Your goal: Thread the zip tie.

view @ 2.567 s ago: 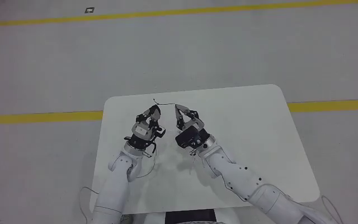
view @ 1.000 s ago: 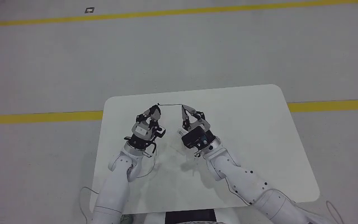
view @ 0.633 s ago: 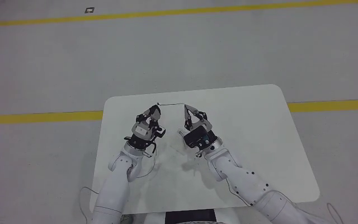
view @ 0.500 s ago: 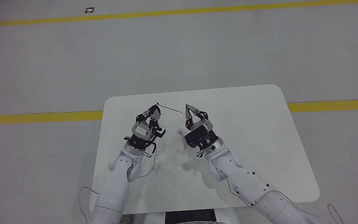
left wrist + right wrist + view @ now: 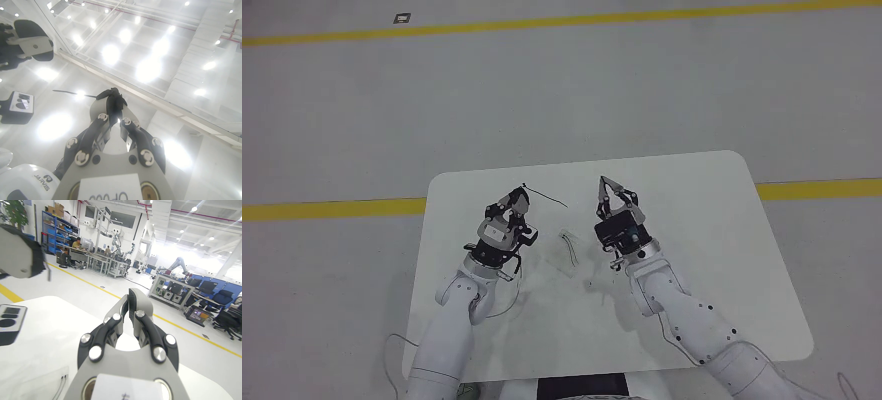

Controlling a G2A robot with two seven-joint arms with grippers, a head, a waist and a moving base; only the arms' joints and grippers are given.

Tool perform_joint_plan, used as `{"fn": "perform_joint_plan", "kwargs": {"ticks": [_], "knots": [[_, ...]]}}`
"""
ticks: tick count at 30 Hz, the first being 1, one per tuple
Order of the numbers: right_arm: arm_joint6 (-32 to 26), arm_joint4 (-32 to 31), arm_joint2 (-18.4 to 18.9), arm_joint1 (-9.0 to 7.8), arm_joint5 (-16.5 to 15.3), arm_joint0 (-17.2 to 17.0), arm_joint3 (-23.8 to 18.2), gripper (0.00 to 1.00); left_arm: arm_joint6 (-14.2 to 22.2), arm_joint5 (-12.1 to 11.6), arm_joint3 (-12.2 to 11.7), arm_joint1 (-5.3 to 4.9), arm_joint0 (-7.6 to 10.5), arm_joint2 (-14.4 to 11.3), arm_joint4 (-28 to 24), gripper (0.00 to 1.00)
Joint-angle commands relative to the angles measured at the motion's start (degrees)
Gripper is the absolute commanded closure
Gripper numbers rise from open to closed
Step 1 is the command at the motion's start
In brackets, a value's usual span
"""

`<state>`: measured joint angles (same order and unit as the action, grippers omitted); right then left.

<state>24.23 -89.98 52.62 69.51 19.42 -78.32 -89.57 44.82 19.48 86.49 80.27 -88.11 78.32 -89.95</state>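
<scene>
Here the left gripper (image 5: 113, 98) pinches a thin, straight black zip tie (image 5: 75, 93); right gripper (image 5: 128, 301) closed, empty.

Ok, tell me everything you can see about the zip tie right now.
The zip tie is a thin, dark, plastic-looking strip, nearly straight. One end is pinched between the fingers of the left gripper, held up over the white table. The rest juts out free toward the right gripper and narrows to a point. Nothing else touches it. The right gripper is shut, empty and apart from the tip. The pinched end looks bunched, and its details cannot be made out.
</scene>
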Motion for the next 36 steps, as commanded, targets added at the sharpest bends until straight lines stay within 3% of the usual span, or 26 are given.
{"fn": "perform_joint_plan", "kwargs": {"ticks": [1,3,13,16,21,25,28,36], "knots": [[-0.35,0.67,1.84,-0.24,-0.74,-0.65,-0.77,0.00,0.00,0.00,0.00,0.00,0.00,0.00,0.00,1.00],[-0.20,2.45,3.07,-0.36,-2.01,-1.23,-1.58,0.00,0.00,0.00,0.00,0.00,0.00,0.00,0.00,1.00],[-0.43,2.87,3.11,-0.34,-2.22,-1.31,-1.62,0.00,0.00,0.00,0.00,0.00,0.00,0.00,0.00,1.00],[-2.50,9.09,6.06,-0.41,-6.17,-1.43,-2.06,0.00,0.00,0.00,0.00,0.00,0.00,0.00,0.00,1.00],[-9.54,25.03,12.73,-0.66,-13.97,-2.68,-3.06,0.00,0.00,0.00,0.00,0.00,0.00,0.00,0.00,1.00],[-17.28,38.20,17.20,-0.63,-16.24,-3.50,-3.95,0.00,0.00,0.00,0.00,0.00,0.00,0.00,0.00,1.00],[-23.88,52.57,19.44,-0.20,-16.53,-4.44,-5.28,0.00,0.00,0.00,0.00,0.00,0.00,0.00,0.00,1.00],[-24.27,53.63,19.70,-0.17,-16.44,-4.50,-5.41,0.00,0.00,0.00,0.00,0.00,0.00,0.00,0.00,1.00]]}}
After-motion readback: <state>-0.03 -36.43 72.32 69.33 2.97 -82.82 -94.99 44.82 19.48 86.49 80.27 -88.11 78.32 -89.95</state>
